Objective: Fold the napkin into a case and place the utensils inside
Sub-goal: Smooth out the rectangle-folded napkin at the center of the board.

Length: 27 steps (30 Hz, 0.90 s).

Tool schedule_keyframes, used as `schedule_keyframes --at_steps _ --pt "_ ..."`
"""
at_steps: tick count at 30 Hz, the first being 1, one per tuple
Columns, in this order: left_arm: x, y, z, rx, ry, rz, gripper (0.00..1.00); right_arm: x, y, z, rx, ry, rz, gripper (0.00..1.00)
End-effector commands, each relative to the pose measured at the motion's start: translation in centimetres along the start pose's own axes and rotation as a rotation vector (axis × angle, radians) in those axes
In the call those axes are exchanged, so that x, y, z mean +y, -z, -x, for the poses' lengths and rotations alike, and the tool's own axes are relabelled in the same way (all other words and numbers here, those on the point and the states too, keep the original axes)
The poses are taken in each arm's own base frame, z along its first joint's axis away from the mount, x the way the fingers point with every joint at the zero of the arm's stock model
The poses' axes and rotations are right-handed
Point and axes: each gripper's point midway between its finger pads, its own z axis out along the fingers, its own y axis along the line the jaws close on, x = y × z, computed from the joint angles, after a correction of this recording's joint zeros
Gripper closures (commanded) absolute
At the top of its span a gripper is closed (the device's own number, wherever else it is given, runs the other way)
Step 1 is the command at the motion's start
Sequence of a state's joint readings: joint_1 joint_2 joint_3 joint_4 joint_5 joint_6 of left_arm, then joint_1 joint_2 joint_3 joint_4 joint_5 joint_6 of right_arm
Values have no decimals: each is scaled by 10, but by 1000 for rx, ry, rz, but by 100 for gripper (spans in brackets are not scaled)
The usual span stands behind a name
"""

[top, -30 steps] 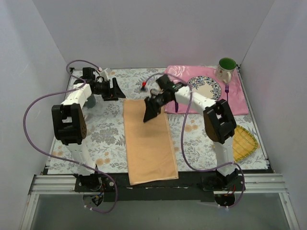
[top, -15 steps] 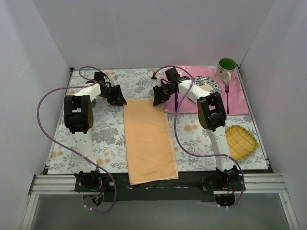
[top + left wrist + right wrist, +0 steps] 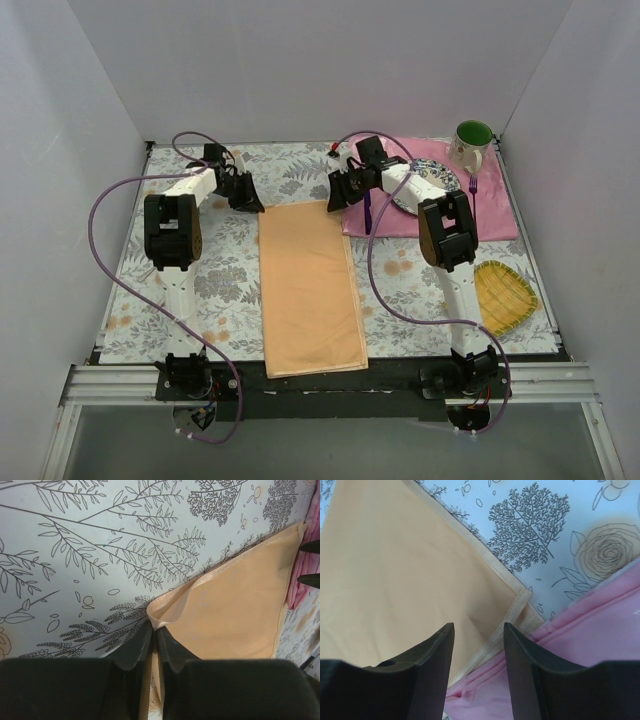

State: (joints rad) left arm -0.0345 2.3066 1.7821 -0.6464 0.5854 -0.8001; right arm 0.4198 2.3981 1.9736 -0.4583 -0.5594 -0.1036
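The napkin (image 3: pixel 310 290) lay on the counter (image 3: pixel 225 290) as a long strip, its long axis running from the arm bases toward the far wall. My left hand (image 3: pixel 154 630) was clamped on the far left corner, with cloth puckered between the fingers. My right hand (image 3: pixel 479 627) sat over the far right corner with its fingers apart, the corner just ahead of them and touching the placemat (image 3: pixel 600 630). I judged the next fold would draw that far edge toward me, so the right hand needed its pinch first. The fork (image 3: pixel 473 205) lay well off right.
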Motion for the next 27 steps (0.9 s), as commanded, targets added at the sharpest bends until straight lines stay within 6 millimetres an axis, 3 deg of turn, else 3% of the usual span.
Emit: schedule_keyframes --at_steps 1,4,5,7,15,21,24,27 --pt "18 7 3 11 -57 88 96 -1 17 30 -85 35 -22 44" --pt "20 10 3 27 -89 88 97 -10 25 41 -133 48 -53 39" --pt "20 10 1 31 -96 86 89 -12 25 43 -141 49 -63 36" --pt "18 14 4 20 -123 82 86 -15 22 48 -148 54 -65 35" --pt "23 17 7 23 -161 107 82 -31 6 38 -132 17 -98 34" --pt "37 18 7 22 -159 145 95 -26 1 37 -127 18 -78 34" --pt "37 21 11 13 -173 143 96 -26 -3 33 -118 19 -73 35" --pt "32 21 14 10 -177 118 85 -25 -9 32 -117 20 -59 37"
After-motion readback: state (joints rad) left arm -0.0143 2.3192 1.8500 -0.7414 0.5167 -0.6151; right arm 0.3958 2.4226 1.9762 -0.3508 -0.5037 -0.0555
